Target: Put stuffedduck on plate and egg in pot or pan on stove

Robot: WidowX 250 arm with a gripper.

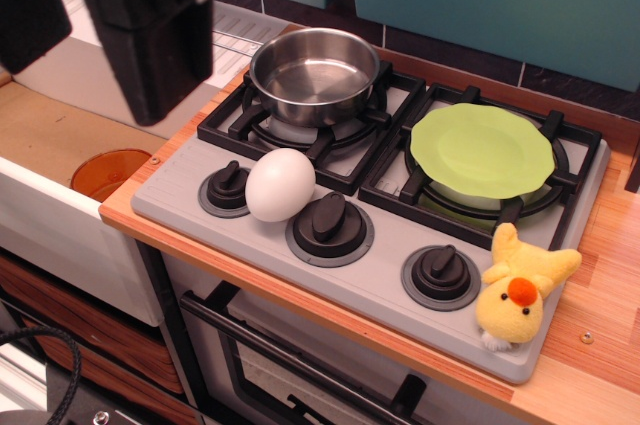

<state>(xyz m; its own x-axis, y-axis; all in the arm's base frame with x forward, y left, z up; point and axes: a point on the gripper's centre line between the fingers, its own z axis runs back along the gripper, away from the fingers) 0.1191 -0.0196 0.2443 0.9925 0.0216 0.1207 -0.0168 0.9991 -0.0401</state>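
neither step looks started. the stuffedduck (518, 290) lies at the stove's (385, 290) front right corner, beside 1 knob (441, 276), apart from the empty plate (482, 150) on the right burner. the egg (280, 185) sits between 2 knobs, just in front of the empty pot (314, 75). the gripper (150, 20) hangs at upper left; its fingers are cropped, so i cannot tell their state. next it must descend over 1 item.

no readable text, labels, brands, numbers or signs anywhere
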